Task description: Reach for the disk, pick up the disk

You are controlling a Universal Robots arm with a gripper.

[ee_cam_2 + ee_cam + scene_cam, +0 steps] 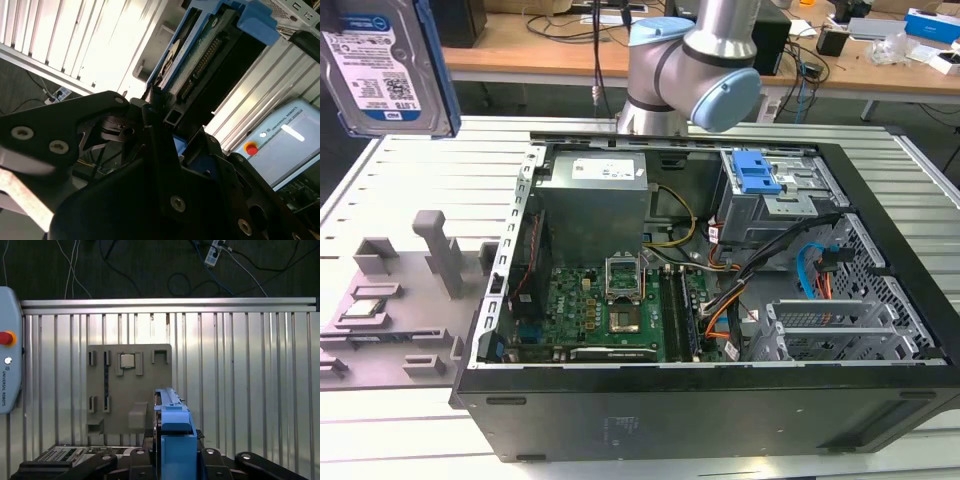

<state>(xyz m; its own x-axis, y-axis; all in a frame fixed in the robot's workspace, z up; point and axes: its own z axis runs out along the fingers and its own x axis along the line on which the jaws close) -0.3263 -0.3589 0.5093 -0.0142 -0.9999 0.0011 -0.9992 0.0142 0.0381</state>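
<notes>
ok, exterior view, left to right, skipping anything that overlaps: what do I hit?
In order: disk, up in the air at that view's top left → green motherboard → blue latch on the drive cage → right wall of the computer case.

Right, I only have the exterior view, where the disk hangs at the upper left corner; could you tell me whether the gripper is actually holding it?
Observer: Yes. In the second wrist view the gripper is shut on the disk, which stands edge-on out of it.
Operator: Thank you. What else is close by?
Observer: In the first wrist view a pale control pendant with a red button sits at the edge of the slatted table, apart from the grey fixture plate.
</notes>
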